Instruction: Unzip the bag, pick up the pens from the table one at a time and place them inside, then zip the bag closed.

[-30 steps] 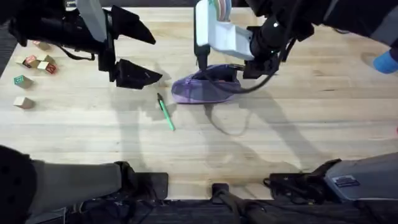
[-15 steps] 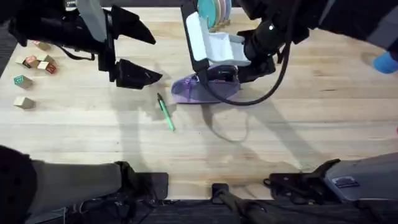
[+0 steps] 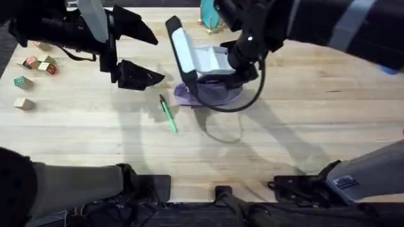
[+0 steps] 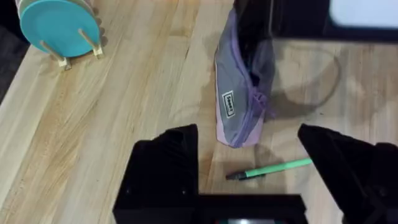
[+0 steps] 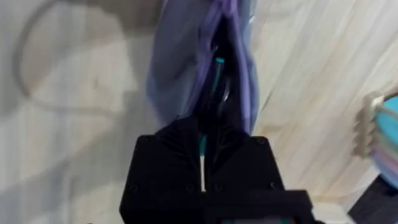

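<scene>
**A:** Where is your right gripper (image 5: 202,146) just now?

**B:** In the overhead view you find it at upper centre, bent down over the bag (image 3: 211,94). In the right wrist view your two black fingers are drawn together at the open slit of the bag, and a slim teal-tipped pen (image 5: 214,78) runs from between them down into the opening. You have it pinched there, its far end already inside the lilac fabric.

**A:** And the bag itself?

**B:** It lies on the table (image 3: 303,126) at upper centre of the overhead frame, partly hidden under your right arm. In the left wrist view it sits in the upper middle, long and lilac with a grey side panel and a small white label, its zipper parted along the top.

**A:** What about your left gripper (image 3: 136,53)?

**B:** You hold it in the upper left of the overhead frame, above the table, its fingers spread well apart and gripping nothing. It is near the bag but not touching it.

**A:** Any pen on the wood?

**B:** Yes, the green pen (image 3: 168,115) with a dark end lies flat just left of centre in the overhead frame, near the bag and apart from it.

**A:** Anything else?

**B:** Small coloured blocks (image 3: 35,66) lie at the far left edge, and a teal plate in a wooden rack (image 4: 59,28) stands in the upper left of the left wrist view.
</scene>
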